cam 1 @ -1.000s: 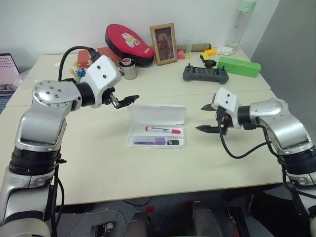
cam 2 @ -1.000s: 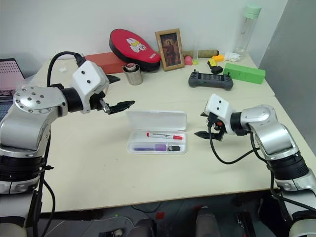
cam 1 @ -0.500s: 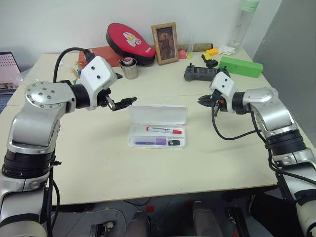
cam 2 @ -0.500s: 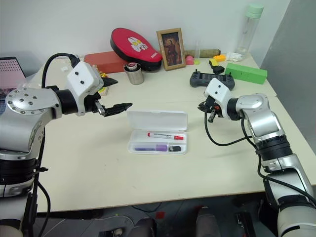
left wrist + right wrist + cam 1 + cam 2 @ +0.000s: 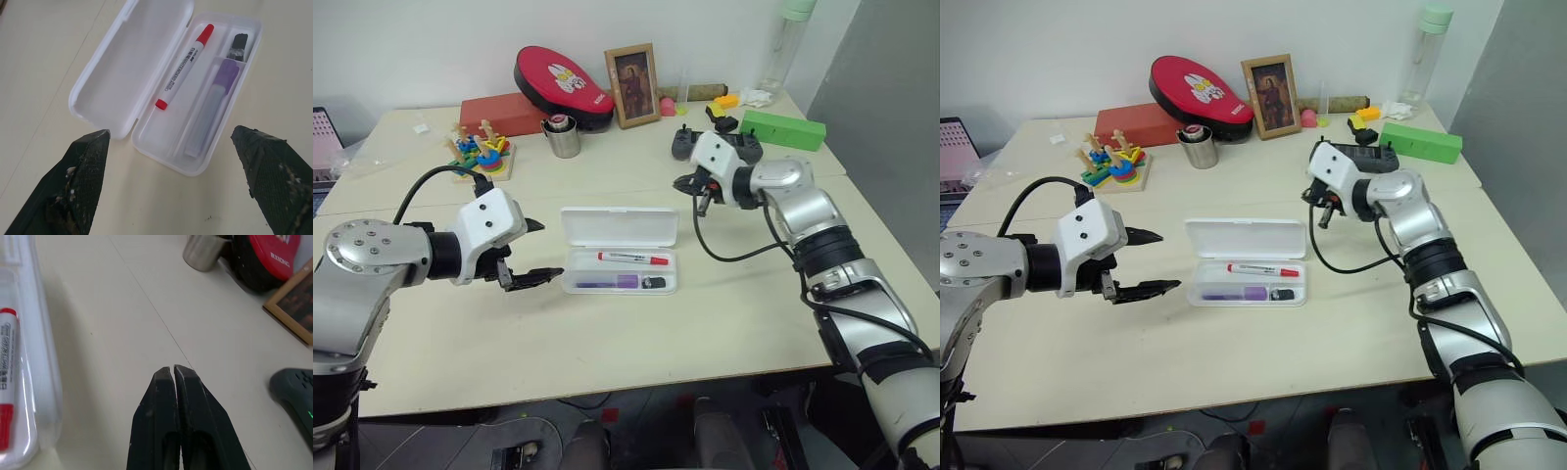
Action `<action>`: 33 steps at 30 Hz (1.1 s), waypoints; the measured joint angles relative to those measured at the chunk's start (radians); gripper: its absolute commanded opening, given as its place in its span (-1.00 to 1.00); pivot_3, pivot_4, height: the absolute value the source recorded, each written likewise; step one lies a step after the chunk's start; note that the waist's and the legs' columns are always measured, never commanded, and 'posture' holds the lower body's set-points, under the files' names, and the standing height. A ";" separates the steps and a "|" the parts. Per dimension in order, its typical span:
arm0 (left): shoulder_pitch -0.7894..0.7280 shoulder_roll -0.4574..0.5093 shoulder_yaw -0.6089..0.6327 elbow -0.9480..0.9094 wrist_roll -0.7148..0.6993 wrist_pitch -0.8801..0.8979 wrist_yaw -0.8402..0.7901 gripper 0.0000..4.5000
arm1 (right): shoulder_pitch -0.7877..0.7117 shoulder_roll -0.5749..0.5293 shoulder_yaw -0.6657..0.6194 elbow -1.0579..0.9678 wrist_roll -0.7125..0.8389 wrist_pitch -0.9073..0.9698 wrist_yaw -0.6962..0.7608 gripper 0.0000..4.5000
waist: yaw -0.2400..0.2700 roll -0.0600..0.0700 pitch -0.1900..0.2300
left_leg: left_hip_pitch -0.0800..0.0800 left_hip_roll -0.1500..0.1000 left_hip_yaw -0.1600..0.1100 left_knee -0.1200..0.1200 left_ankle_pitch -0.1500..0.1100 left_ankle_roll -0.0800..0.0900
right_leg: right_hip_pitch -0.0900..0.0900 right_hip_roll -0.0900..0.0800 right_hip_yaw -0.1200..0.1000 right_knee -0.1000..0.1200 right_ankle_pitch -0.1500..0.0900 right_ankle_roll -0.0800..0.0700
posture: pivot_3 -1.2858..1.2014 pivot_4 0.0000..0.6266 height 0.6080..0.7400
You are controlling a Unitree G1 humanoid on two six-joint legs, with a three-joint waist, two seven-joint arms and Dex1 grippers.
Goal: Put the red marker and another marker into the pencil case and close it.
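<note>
done: red marker [image 5: 185,66] and purple marker [image 5: 210,113] in pencil case [image 5: 620,227] | left: lid open | left hand [image 5: 530,252] wide, empty | right hand [image 5: 175,377] pinched closed, empty

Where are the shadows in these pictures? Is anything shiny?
Right wrist view: a soft grey shadow lies on the table along the pencil case. Left wrist view: the case's inside looks evenly lit, with no hard glare. Left eye view: the metal cup gleams a little, and the shadows on the tabletop are faint.
</note>
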 measured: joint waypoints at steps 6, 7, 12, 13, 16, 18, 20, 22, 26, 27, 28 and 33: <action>0.002 -0.001 0.009 -0.029 -0.002 0.011 0.032 0.89 | 0.010 0.025 0.019 -0.057 0.002 0.007 0.051 -0.96 | -0.001 0.000 0.000 | 0.000 0.000 0.000 0.000 0.000 0.000 | 0.000 0.000 0.000 0.000 0.000 0.000 | 0.03 -0.52 1.00; 0.002 -0.003 0.008 -0.032 -0.003 0.011 0.036 0.89 | 0.016 0.028 0.025 -0.075 0.004 0.011 0.066 -0.96 | -0.002 0.000 0.000 | 0.000 0.000 0.000 0.000 0.000 0.000 | 0.000 0.000 0.000 0.000 0.000 0.000 | 0.03 -0.52 1.00; 0.003 -0.007 0.008 -0.037 -0.004 0.011 0.043 0.89 | 0.036 0.031 0.046 -0.124 0.006 0.026 0.130 -0.96 | -0.003 0.000 0.000 | 0.000 0.000 0.000 0.000 0.000 0.000 | 0.000 0.000 0.000 0.001 0.000 0.000 | 0.03 -0.52 1.00; 0.003 -0.010 0.008 -0.037 -0.004 0.011 0.047 0.89 | 0.038 0.029 0.052 -0.136 0.004 0.029 0.141 -0.96 | -0.003 0.000 0.000 | 0.000 0.000 0.000 0.000 0.000 0.000 | 0.000 0.000 0.000 0.001 0.000 0.000 | 0.03 -0.52 1.00; 0.002 -0.025 0.008 -0.037 -0.004 0.012 0.063 0.89 | 0.080 0.005 0.095 -0.208 0.000 0.031 0.205 -0.96 | -0.001 0.000 0.000 | 0.000 0.000 0.000 0.000 0.000 0.000 | 0.000 0.000 0.000 0.001 0.000 0.000 | 0.03 -0.52 1.00; 0.002 -0.032 0.008 -0.037 -0.006 0.013 0.076 0.89 | 0.107 0.003 0.110 -0.230 -0.001 0.043 0.224 -0.96 | -0.001 0.000 0.000 | 0.000 0.000 0.000 0.000 0.000 0.000 | 0.000 0.000 0.000 0.001 0.000 0.000 | 0.03 -0.52 1.00; 0.002 -0.033 0.008 -0.038 -0.007 0.014 0.078 0.89 | 0.114 0.002 0.114 -0.246 -0.001 0.055 0.231 -0.96 | -0.001 0.000 0.000 | 0.000 0.000 0.000 0.000 0.000 0.000 | 0.000 0.000 0.000 0.001 0.000 0.000 | 0.03 -0.52 1.00; 0.004 -0.034 0.008 -0.040 -0.017 0.015 0.080 0.89 | 0.127 -0.001 0.115 -0.297 0.001 0.080 0.242 -0.96 | 0.000 0.000 0.000 | 0.000 0.000 0.000 0.000 0.000 0.000 | 0.000 0.000 0.000 0.001 0.000 0.000 | 0.03 -0.52 1.00; 0.017 -0.040 0.009 -0.055 -0.033 0.036 0.101 0.89 | 0.192 0.007 0.142 -0.376 0.004 0.121 0.247 -0.96 | 0.000 0.000 0.000 | 0.000 0.000 0.000 0.000 0.000 0.000 | 0.000 0.000 0.000 0.001 0.000 0.000 | 0.03 -0.52 1.00; 0.024 -0.042 0.010 -0.062 -0.038 0.040 0.104 0.89 | 0.204 0.010 0.147 -0.381 0.004 0.127 0.246 -0.96 | 0.000 0.000 0.000 | 0.000 0.000 0.000 0.000 0.000 0.000 | 0.000 0.000 0.000 0.001 0.000 0.000 | 0.03 -0.52 1.00; 0.037 -0.046 0.012 -0.073 -0.046 0.051 0.108 0.89 | 0.227 0.017 0.158 -0.382 0.003 0.138 0.241 -0.96 | 0.000 0.000 0.000 | 0.000 0.000 0.000 0.000 0.000 0.000 | 0.000 0.000 0.000 0.001 0.000 0.000 | 0.03 -0.52 1.00; 0.094 -0.048 0.015 -0.115 -0.069 0.064 0.123 0.89 | 0.238 0.042 0.164 -0.379 -0.005 0.162 0.210 -0.96 | -0.001 0.000 0.000 | 0.001 0.000 0.000 0.000 0.000 0.000 | 0.000 0.000 0.000 0.001 0.000 0.000 | 0.03 -0.52 1.00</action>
